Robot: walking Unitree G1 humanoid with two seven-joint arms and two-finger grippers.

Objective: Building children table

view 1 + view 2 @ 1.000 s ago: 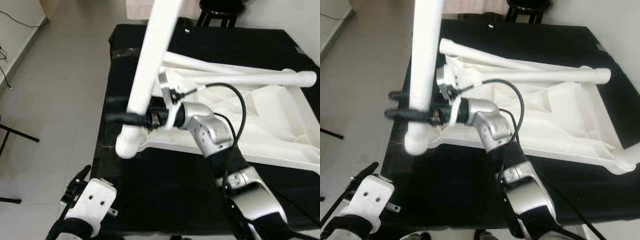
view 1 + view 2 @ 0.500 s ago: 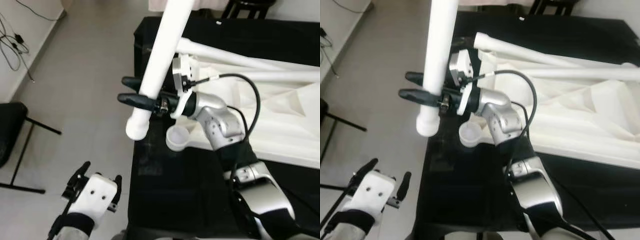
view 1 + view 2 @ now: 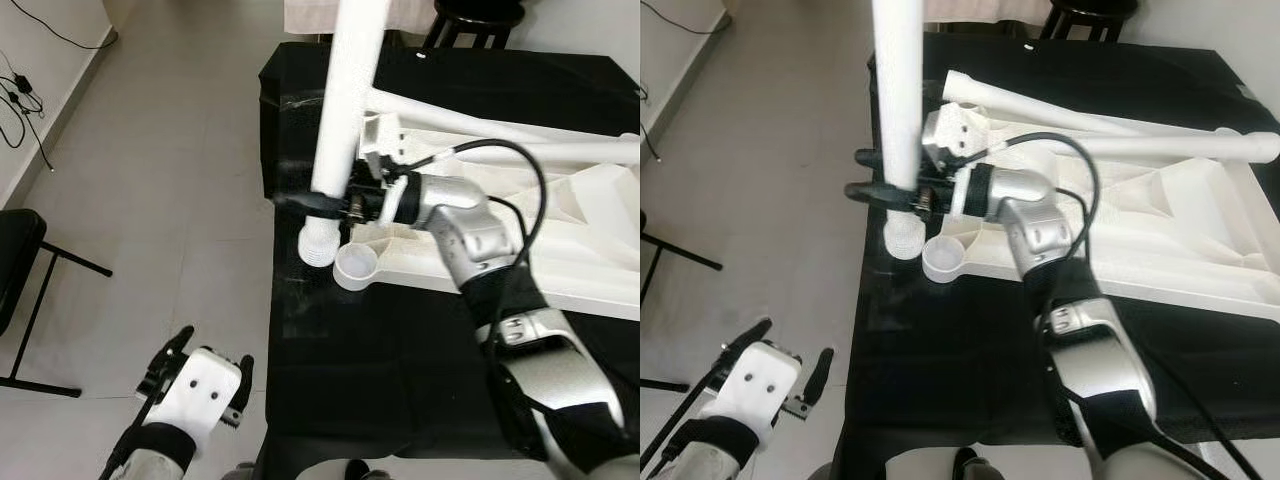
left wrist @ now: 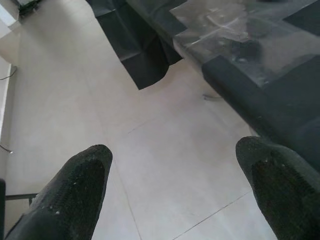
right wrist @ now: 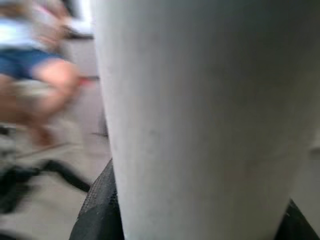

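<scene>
Right wrist view: white leg (image 5: 200, 115) fills right claw (image 3: 318, 203), background blurred; left claw (image 4: 172, 192) wide.

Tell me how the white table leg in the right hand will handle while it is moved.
The white table leg looks like a stiff plastic tube: it stays straight, so it probably won't flex. The right hand grips it near its lower end, with most of the length above, so it may swing or tilt. Its smooth round surface could slip or twist between the fingers.

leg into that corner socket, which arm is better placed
Right. Its gripper already clamps the leg just beside the socket; the left gripper hangs open over the floor.
</scene>
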